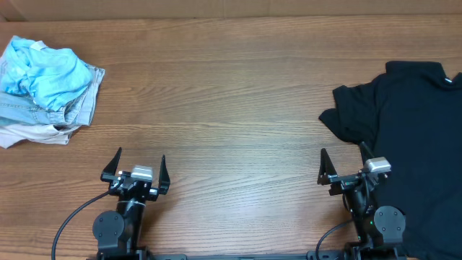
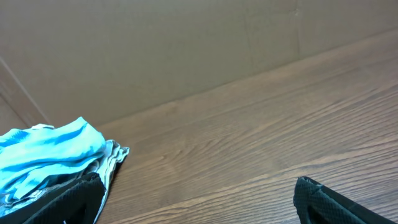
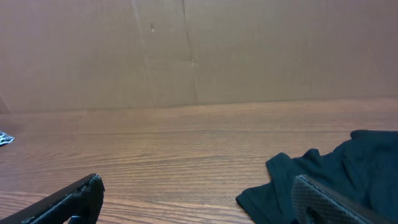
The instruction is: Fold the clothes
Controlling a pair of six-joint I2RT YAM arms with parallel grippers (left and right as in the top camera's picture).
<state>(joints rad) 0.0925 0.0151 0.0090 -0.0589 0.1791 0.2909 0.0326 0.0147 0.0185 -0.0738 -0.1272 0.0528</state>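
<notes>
The left claw [image 1: 141,156] stood wide open near the front edge of the table [image 1: 231,94]. It held nothing and touched nothing, and bare wood lay between its fingers [image 2: 68,202]. The right claw [image 1: 343,154] was just as wide and just as empty. Its right finger [image 3: 329,199] overlapped the edge of the black shirt [image 1: 419,123] in both views, but it was well above the cloth and did not touch it.

The black shirt lay spread at the table's right side, cut off by the right and bottom edges of the overhead view. At the far left corner sat a heap, partly cut off by the left edge. The blue shirt [image 1: 43,68] was crumpled on top, denim [image 1: 83,97] lay under it, and an off-white piece [image 1: 29,133] was lowest. Any print on the blue shirt was hidden in its folds. The left wrist view caught only part of that heap, and both wrist views showed only the fingertips. A cardboard wall [image 3: 249,50] closed off the back.
</notes>
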